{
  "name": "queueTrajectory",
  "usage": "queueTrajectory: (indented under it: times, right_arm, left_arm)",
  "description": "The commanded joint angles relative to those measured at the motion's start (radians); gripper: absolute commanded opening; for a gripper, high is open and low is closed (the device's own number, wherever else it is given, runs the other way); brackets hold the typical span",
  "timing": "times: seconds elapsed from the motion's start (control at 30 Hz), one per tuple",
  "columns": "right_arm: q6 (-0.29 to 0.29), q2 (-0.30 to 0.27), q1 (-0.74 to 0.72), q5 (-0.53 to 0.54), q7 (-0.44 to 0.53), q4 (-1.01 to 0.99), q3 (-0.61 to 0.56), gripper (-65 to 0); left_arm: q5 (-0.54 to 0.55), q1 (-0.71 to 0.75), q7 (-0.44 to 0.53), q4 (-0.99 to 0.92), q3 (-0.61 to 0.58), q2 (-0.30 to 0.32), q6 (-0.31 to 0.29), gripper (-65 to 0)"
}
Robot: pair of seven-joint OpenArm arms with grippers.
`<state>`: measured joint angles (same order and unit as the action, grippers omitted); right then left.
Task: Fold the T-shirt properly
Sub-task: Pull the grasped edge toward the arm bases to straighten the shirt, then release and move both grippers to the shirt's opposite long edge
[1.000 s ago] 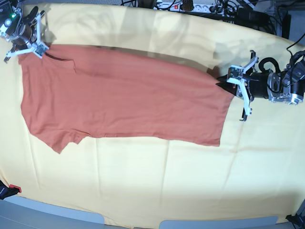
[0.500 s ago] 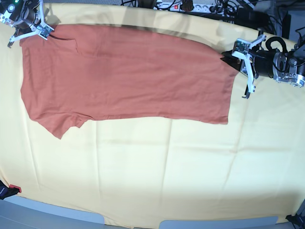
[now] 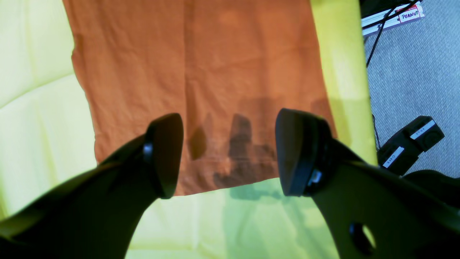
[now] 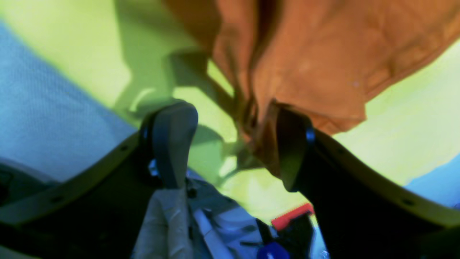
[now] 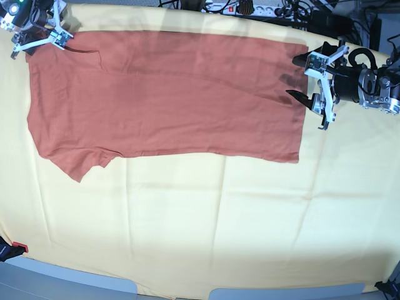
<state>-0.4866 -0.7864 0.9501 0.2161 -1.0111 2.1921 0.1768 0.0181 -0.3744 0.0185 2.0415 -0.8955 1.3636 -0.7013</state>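
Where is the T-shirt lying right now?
In the base view the T-shirt lies flat across the far half of the yellow cloth, between the right gripper and the left gripper.

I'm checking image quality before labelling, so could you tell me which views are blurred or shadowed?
Right wrist view: soft, T-shirt smeared. Left wrist view: sharp, the left tool shadowing the hem. Base view: clear, bright patch on the yellow cloth.

Pale yellow cloth (image 5: pixel 206 231) — covering the table, T-shirt (image 5: pixel 169 94) spread flat on it
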Motion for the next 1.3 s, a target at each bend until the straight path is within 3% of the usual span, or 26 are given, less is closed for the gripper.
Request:
queueTrajectory:
  times: [0.0,0.13,0.3,0.37,0.43,0.5,0.57,0.7,0.83,1.03,1.17,1.27]
  right_arm:
    - [0.020,-0.015,0.006,-0.003,-0.002,0.039,0.013,-24.8]
    - [0.034,-0.015,0.051,-0.006,-0.011,0.127,0.071,-24.8]
    - [0.035,-0.014,0.170,-0.006,-0.003,0.164,0.225,-24.8]
    - [0.054,-0.014,0.195,-0.006,0.027,0.164,0.290,-24.8]
    - [0.082,-0.014,0.200,-0.003,0.071,0.164,0.345,-24.8]
    - [0.111,-0.014,0.200,-0.003,0.114,0.164,0.382,-24.8]
    - [0.132,-0.014,0.199,-0.003,0.150,0.164,0.401,-24.8]
    - [0.162,-0.014,0.199,-0.002,0.186,0.164,0.402,-24.8]
    - [0.177,-0.014,0.199,-0.003,0.185,0.164,0.402,-24.8]
    - [0.185,-0.014,0.199,-0.003,0.185,0.164,0.402,-24.7]
    - [0.185,-0.014,0.199,-0.003,0.185,0.164,0.402,-24.7]
    - [0.185,-0.014,0.199,-0.006,0.189,0.164,0.402,-24.7]
  left_arm:
    - [0.010,-0.014,-0.004,0.007,0.013,0.022,0.003,-24.3]
    - [0.019,-0.014,-0.027,0.007,0.013,0.034,0.003,-24.3]
    - [0.031,-0.029,-0.027,0.007,0.013,0.069,0.003,-24.3]
    - [0.066,-0.050,-0.030,0.005,0.013,0.069,0.003,-24.3]
    - [0.172,-0.071,-0.087,0.004,0.013,0.068,0.003,-24.3]
    - [0.327,-0.097,-0.193,-0.003,0.013,0.055,0.106,-24.2]
    - [0.412,-0.129,-0.272,-0.032,0.015,0.024,0.186,-24.2]
    - [0.519,-0.161,-0.282,-0.166,0.029,-0.055,0.231,-24.2]
    - [0.670,-0.158,-0.288,-0.367,0.077,-0.161,0.185,-24.2]
    - [0.975,-0.158,-0.372,-0.720,0.194,-0.317,0.012,-24.2]
    - [1.172,-0.158,-0.474,-0.906,0.239,-0.387,0.003,-24.2]
    - [1.226,-0.157,-0.491,-1.006,0.239,-0.426,0.003,-24.2]
